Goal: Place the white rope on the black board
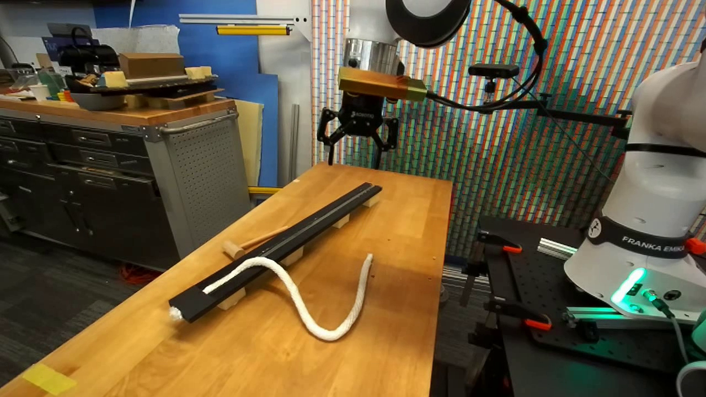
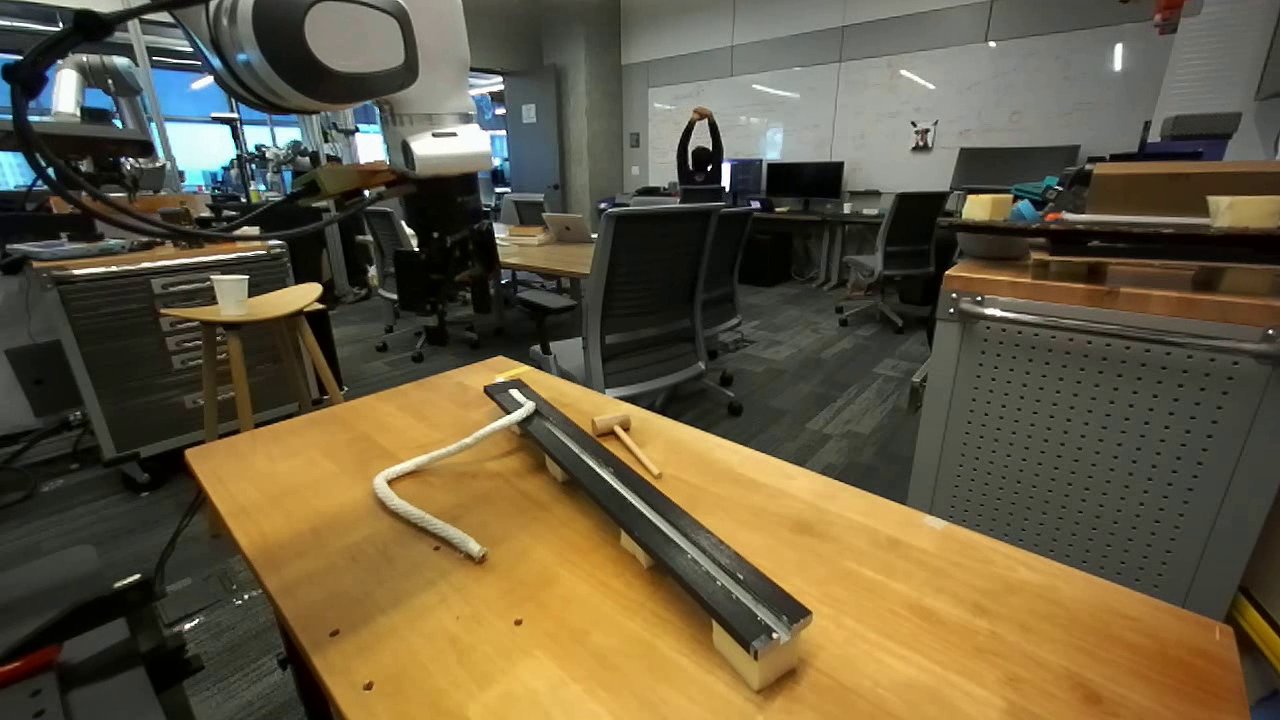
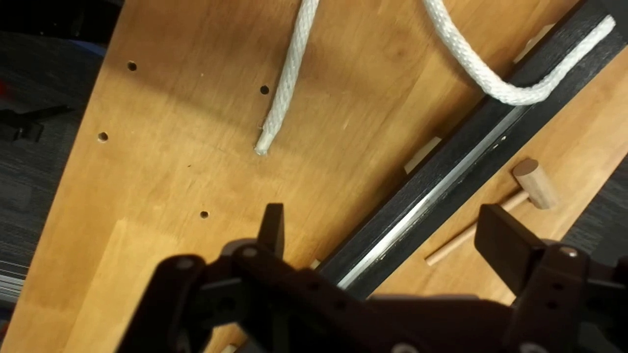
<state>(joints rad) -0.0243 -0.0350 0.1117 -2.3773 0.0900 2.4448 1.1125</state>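
Note:
The white rope [image 1: 328, 334] has one end lying along the groove near one end of the black board [image 1: 309, 223]. From there the rope [image 2: 425, 461] leaves over the board's side and curves across the tabletop, its free end resting on the wood. The wrist view shows the free end of the rope [image 3: 289, 78] and the board [image 3: 466, 179] running diagonally between my fingers. My gripper [image 1: 354, 158] is open and empty, high above the far end of the board in that exterior view. The gripper [image 3: 381, 211] has its fingers spread wide and touches neither rope nor board.
The board rests on several small wooden blocks [image 2: 755, 655] on the wooden table [image 1: 408, 231]. A wooden mallet [image 3: 535, 184] lies beside the board on the side away from the loose rope. A grey cabinet [image 1: 204, 171] stands past the table edge.

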